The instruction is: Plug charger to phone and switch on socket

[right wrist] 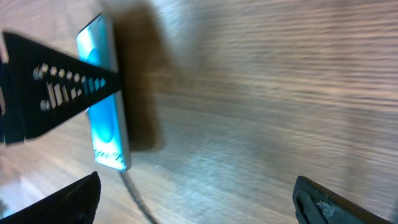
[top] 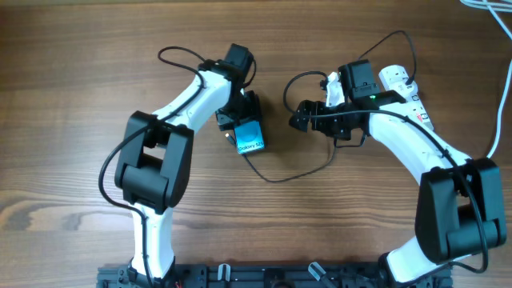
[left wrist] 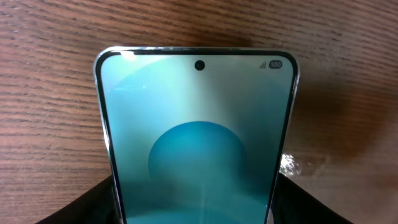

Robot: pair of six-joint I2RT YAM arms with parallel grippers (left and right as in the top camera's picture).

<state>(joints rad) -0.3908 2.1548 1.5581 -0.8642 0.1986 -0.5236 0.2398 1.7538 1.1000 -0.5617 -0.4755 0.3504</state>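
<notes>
the phone (top: pixel 250 136) is held just above the wood table (top: pixel 80 64) left of centre, screen up, its "galaxy s25" end toward the robot. its far end goes in under the left gripper (top: pixel 242 122).

in the left wrist view the teal-and-white screen (left wrist: pixel 199 143) fills most of the frame. the left gripper (left wrist: pixel 196 208) is part-way closed around it. one dark finger (left wrist: pixel 74 208) lies against the phone's left long edge and the other against its right, so the phone sits clamped between them.

the right wrist view shows the same phone (right wrist: pixel 102 118) at a low angle. one slotted black finger of the left gripper (right wrist: pixel 50 93) reaches across it.

the charger (top: pixel 276 181) shows as a thin black cable. it passes under the near end of the phone, sags toward the robot, then climbs to the right and goes under the right arm. in the right wrist view the cable (right wrist: pixel 134 196) comes out from under the phone's near end. the connector is not seated there, and the plug end shows just left of the phone.

the right gripper (top: pixel 296 118) is just right of the phone, pointing at it and apart from it. its jaws stand wide, one fingertip (right wrist: pixel 68 199) at each lower corner of its own view, with only bare wood between them. it holds nothing.

the socket (top: pixel 398 80) lies at the right, partly covered by the right arm. its rounded far end and most of its body show. its switch cannot be made out, nor whether anything is plugged into it. the white cord (top: pixel 498 120) runs along the table's right edge.
</notes>
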